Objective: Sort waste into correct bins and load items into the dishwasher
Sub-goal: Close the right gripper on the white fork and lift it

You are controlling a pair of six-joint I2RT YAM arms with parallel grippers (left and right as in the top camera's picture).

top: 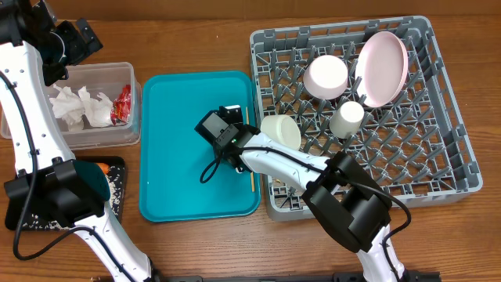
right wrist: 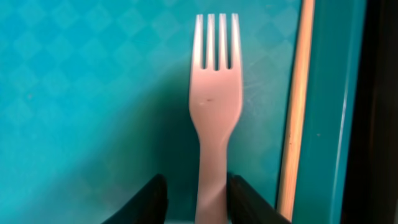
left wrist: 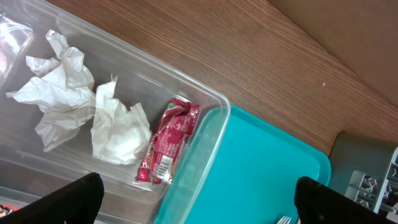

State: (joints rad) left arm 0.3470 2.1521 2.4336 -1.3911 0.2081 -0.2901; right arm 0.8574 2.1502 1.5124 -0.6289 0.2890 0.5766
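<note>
Nearest the overhead lens, at far left: white-shelled left arm (top: pixel 27 94), crossing the wooden tabletop (top: pixel 196 31). Left claw (top: pixel 78 41) poised near the back edge of the clear rectangular plastic tub (top: pixel 131 139); jaws wide apart, nothing in them. In the tub: crumpled white paper napkin balls (top: pixel 78 106) and small red shiny snack wrapper (top: pixel 123 104), side by side. Below it, shallow black rectangular tray (top: pixel 119 188), largely hidden under the arm. Orange carrot (top: pixel 102 167) at its top edge; pale specks on it too small to identify.

Centre: teal serving tray (top: pixel 180 172), bare save for white plastic fork (right wrist: pixel 214 106) and thin wooden stick (top: pixel 251 160) along its right wall. Right claw (top: pixel 227 129) down over the fork, jaws narrowly apart astride the handle. One finger touching, a gap at the other; not yet clamped.

Right: large grey plastic dish rack (top: pixel 446 184). Inside: white bowl (top: pixel 280 131) at the left edge, second white bowl (top: pixel 326 76), small white cup (top: pixel 347 119), round pale pink plate (top: pixel 382 68) on edge.

Judged well advanced: waste binned, crockery racked; fork and stick outstanding.

From overhead, fork hidden under the claw. Seen close up only from the right wrist, tines pointing away, stick just beside. Wrapper's printed label legible only from the left wrist; rack contents only from overhead.
</note>
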